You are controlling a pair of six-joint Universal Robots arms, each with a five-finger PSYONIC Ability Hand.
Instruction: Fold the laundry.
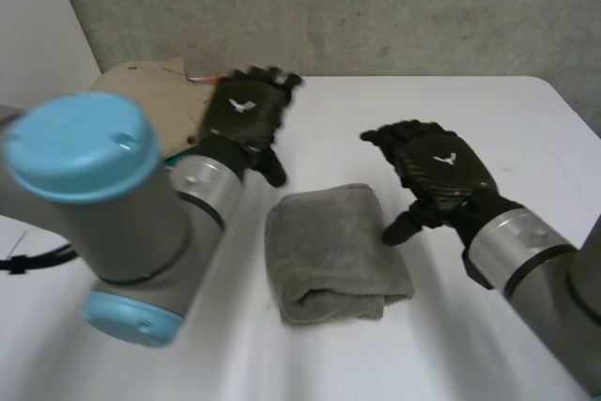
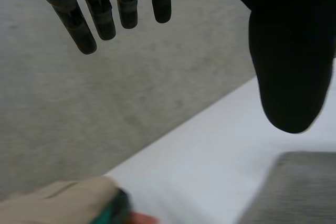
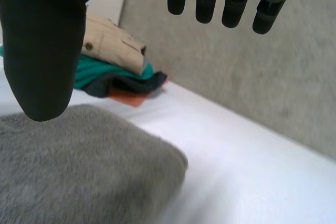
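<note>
Head view: folded grey towel (image 1: 333,251) at lower centre of the white surface (image 1: 470,105), between the left robot hand (image 1: 246,115) and right robot hand (image 1: 437,171), both released with fingers extended and empty. The right thumb lies just beside the towel's edge, possibly touching. The clothes pile (image 1: 150,91) at upper left reads mainly tan; the right wrist view separates tan, green, dark and red layers

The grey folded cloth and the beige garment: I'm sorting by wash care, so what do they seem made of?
Grey cloth: likely terry or fleece, matte; its surface shows a fuzzy nap. Beige garment: probably woven cotton, smooth and flat, with a button and stitched seam.
</note>
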